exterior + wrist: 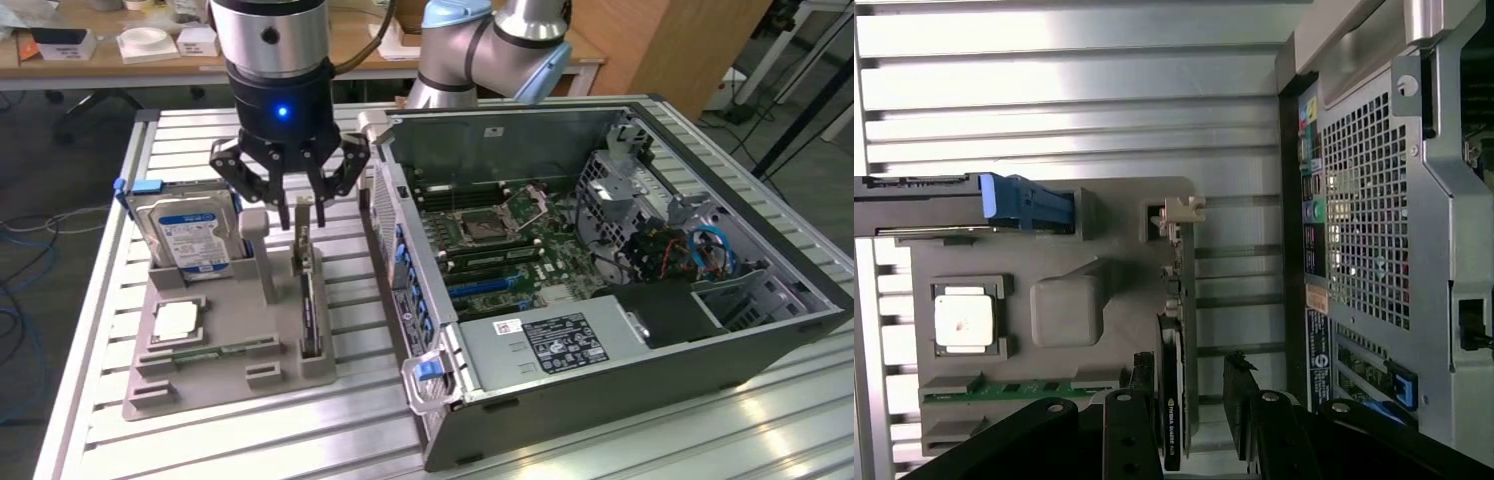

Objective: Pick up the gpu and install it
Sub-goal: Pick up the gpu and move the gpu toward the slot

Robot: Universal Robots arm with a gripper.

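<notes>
Aluminium slats form the desk (200, 440). Toward the exterior view's left, a grey plastic holder (214, 385) lies on it. At the left side of this holder a hard drive (194, 235) with a blue label stands upright. In front of it a square processor chip (176, 320) lies flat in its own pocket, and nearer to the camera a green memory stick (214, 352) rests in a narrow groove.

More to the right, along the right edge of the same holder, the gpu (310, 310) stands on its long edge in a slot. It is thin and dark. In the wrist view its metal bracket (1181, 211) is at the end farthest from the gripper.

The gripper (302, 212) hangs directly above the far part of the gpu and points straight down. It is partly open and it holds nothing. In the wrist view its dark fingers (1129, 430) stand one on each side of the card, so the card is below the gap between them. No finger touches the card.

Just beside the holder, to the exterior view's right, an open computer case (601, 410) lies on its side. Inside it are the green motherboard (521, 250) and, at the near end, a grey power supply (561, 340) with a label.
</notes>
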